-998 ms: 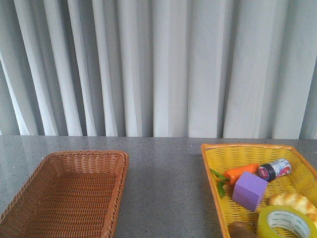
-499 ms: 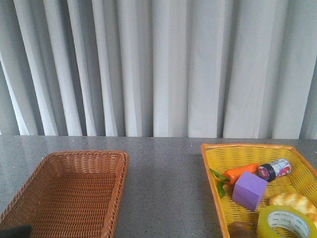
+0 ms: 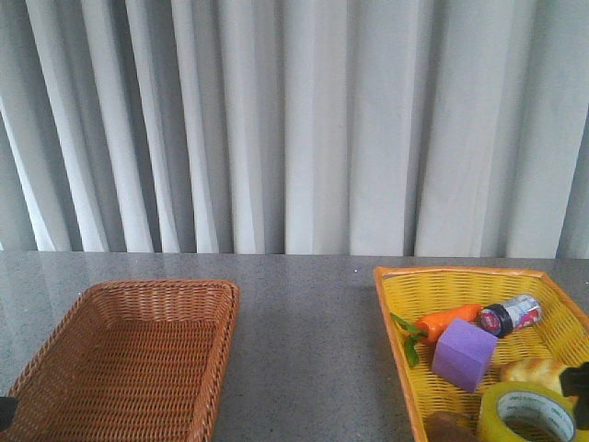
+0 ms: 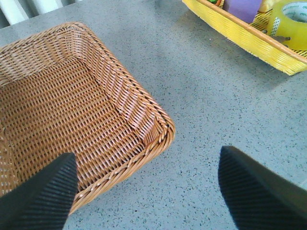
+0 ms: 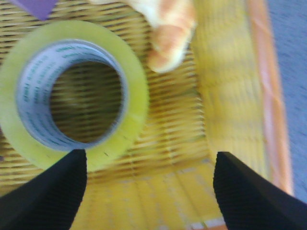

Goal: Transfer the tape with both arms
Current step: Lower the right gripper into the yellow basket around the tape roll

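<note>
The tape [image 3: 531,413], a yellow-green roll with a white printed core, lies flat in the yellow basket [image 3: 398,308] at the front right. It also shows in the right wrist view [image 5: 72,98] and the left wrist view [image 4: 289,23]. My right gripper [image 5: 151,191] is open and empty well above the basket floor, beside the roll; one finger is next to its rim. A black bit of it shows at the front view's right edge [image 3: 580,382]. My left gripper [image 4: 148,191] is open and empty over the table, by the near corner of the brown basket [image 4: 158,127].
The yellow basket also holds a purple block [image 3: 463,354], a toy carrot [image 3: 442,322], a small can [image 3: 509,314] and a bread roll [image 3: 538,370]. The brown wicker basket [image 3: 69,322] stands at the front left. Grey table [image 3: 304,350] between; curtain behind.
My right gripper has come into the front view at the right edge near the tape. My left arm's dark shape at the bottom left has shrunk. The tape has not moved.
</note>
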### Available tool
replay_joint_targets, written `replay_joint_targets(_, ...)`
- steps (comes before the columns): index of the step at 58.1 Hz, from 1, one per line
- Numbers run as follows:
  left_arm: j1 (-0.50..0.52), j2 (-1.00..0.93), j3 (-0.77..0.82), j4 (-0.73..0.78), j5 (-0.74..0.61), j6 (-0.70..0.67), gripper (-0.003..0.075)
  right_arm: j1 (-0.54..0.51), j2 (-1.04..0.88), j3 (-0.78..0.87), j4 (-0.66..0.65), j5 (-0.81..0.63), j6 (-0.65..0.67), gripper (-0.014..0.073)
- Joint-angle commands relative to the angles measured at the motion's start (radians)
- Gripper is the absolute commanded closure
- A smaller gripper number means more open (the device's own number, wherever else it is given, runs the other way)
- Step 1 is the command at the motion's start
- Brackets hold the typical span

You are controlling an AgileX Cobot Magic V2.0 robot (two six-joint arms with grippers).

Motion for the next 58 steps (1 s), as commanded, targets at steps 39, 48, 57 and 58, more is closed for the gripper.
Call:
replay_joint_targets(39, -0.007, 0.0, -0.032, -0.019, -0.061, 0.0, 0.015, -0.004, 0.298, -0.246, 0.037, 0.056, -0.124, 0.024)
replay_joint_targets(48, -0.007, 0.0, -0.032, -0.019, -0.061, 0.0, 0.015, -0.004, 0.298, -0.246, 0.036, 0.069, -0.124, 0.0375)
replay_joint_targets(57, -0.007, 0.0, -0.032, -0.019, -0.061, 0.0, 0.015, -0.004, 0.298, -0.246, 0.035, 0.079, -0.124, 0.0467)
replay_joint_targets(58, -0.007, 0.0, -0.032, -0.019, -0.061, 0.0, 0.015, -0.004, 0.298, -0.246, 0.035, 0.079, -0.124, 0.0473)
